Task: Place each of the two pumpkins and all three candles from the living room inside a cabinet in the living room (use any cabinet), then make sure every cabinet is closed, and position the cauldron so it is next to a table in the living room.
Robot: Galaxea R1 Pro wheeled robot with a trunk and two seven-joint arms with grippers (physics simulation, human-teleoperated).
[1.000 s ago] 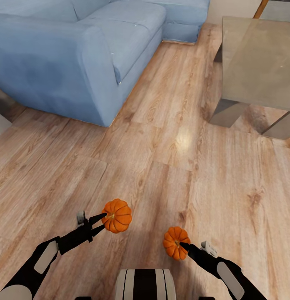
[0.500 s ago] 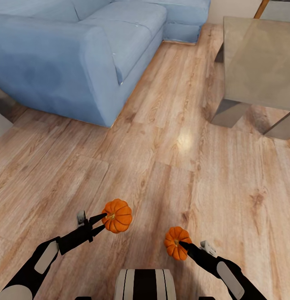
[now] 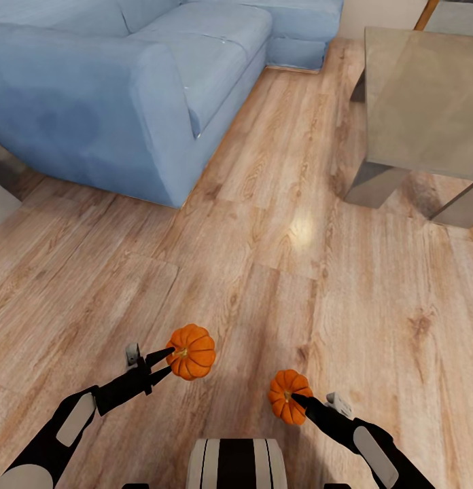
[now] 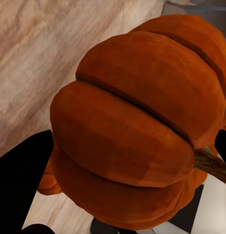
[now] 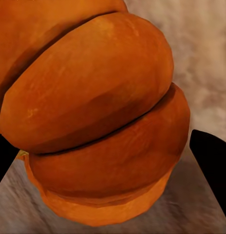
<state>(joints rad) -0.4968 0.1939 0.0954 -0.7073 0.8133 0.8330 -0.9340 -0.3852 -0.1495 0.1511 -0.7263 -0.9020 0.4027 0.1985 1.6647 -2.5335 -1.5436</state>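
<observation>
**Both jaws clamped on pumpkins, held above floor**

Head view: left gripper (image 3: 170, 360) jaws grip the left pumpkin (image 3: 191, 352); right gripper (image 3: 294, 399) jaws grip the right pumpkin (image 3: 286, 396). Both are held over the wood floor (image 3: 277, 272). Blue sofa (image 3: 114, 88) far left, grey coffee table (image 3: 423, 102) far right.

Left wrist view: left pumpkin (image 4: 142, 122) between dark fingers (image 4: 20, 185).

Right wrist view: right pumpkin (image 5: 93, 117) close up, finger (image 5: 213, 165) beside it.
</observation>
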